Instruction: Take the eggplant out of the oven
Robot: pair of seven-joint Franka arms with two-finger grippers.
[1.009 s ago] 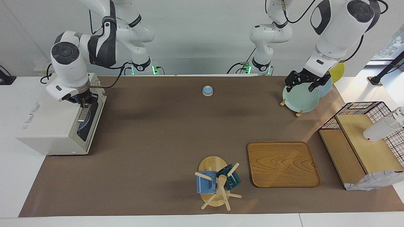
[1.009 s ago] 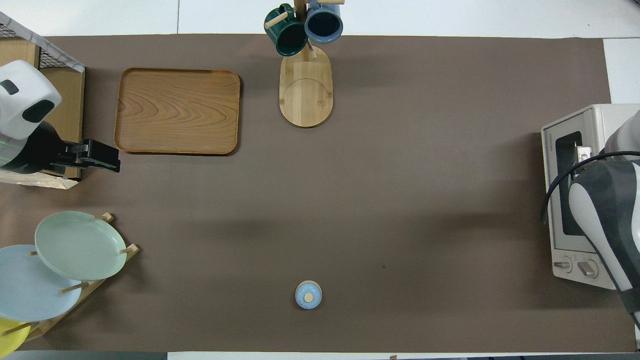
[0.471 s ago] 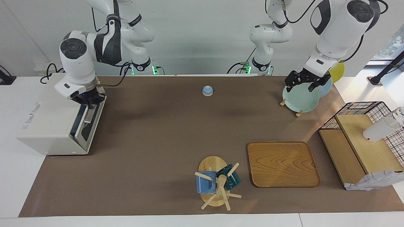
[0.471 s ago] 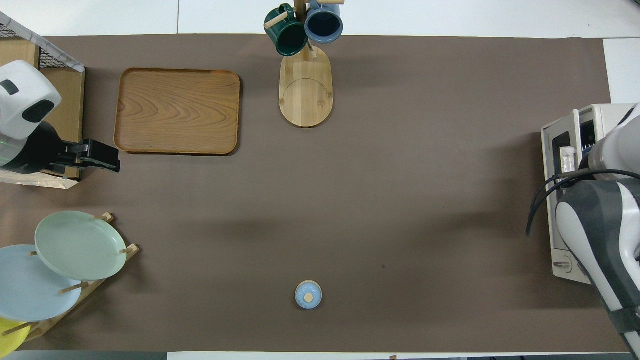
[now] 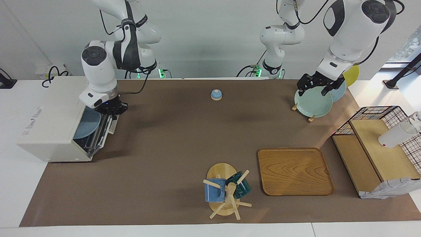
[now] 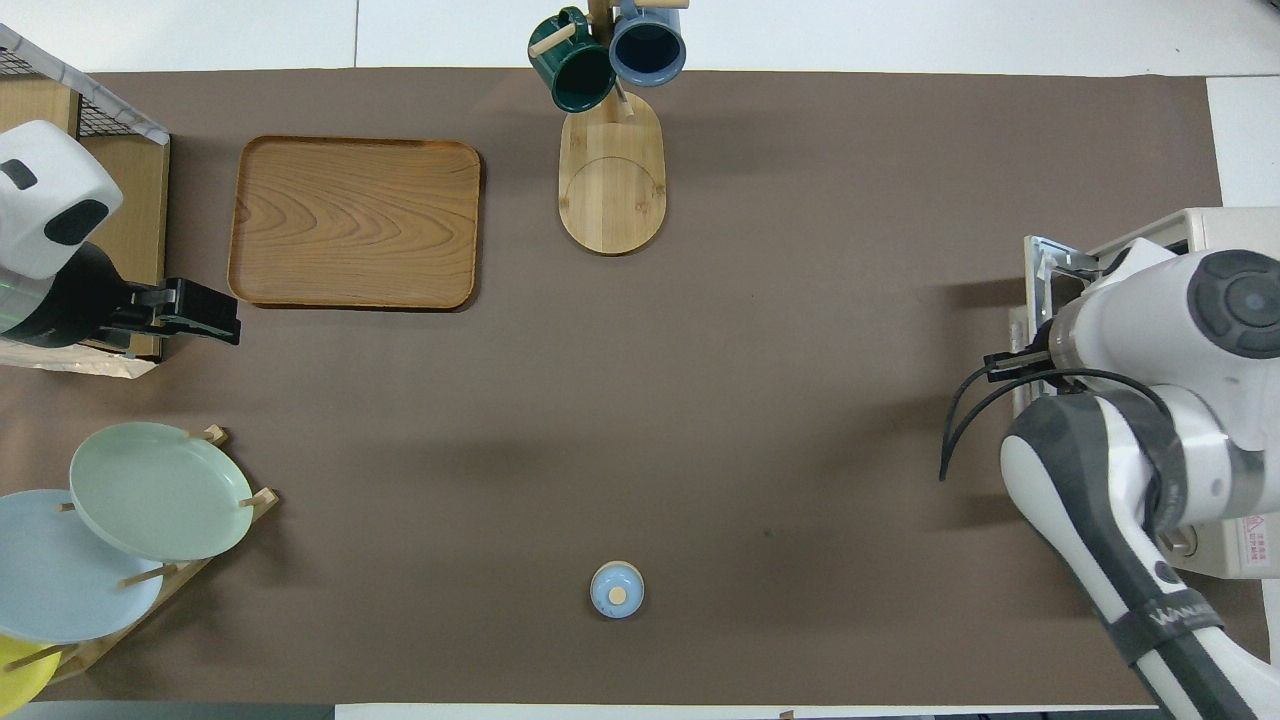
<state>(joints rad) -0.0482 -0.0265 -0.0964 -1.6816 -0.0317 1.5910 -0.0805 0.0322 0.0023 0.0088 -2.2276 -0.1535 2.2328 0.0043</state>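
Off-white oven (image 5: 49,125): stands at the right arm's end of the desk (image 5: 164,138), front turned toward the desk's middle.
Door (image 5: 98,141): dark glass, swung partway down and tilted outward.
Inside the oven: 1 blue-grey plate (image 5: 88,123) shows through the gap above the door.
Eggplant: cannot be made out in either view, so I cannot tell where it lies.
Right hand (image 5: 111,110): at the door's upper edge, fingers closed on the silver handle (image 5: 111,127); in the overhead view the arm's own body covers it.
Left hand (image 5: 317,86): waits open, in the air beside the wooden tray.
Plate rack: near the robots at the left arm's end, with 1 green, 1 pale blue (image 6: 50,570) and 1 yellow plate (image 5: 352,73) standing on edge.
Bell (image 5: 216,94): small and blue, alone near the robots at mid-desk.
Wooden tray (image 5: 295,171): lies flat, farther from the robots than the plate rack.
Mug stand (image 5: 223,194): beside the tray at the desk's edge farthest from the robots, with 2 mugs, 1 blue (image 5: 214,190) and 1 dark green (image 5: 242,187).
Wooden shelf (image 5: 378,154): at the left arm's end of the desk, with a wire basket.
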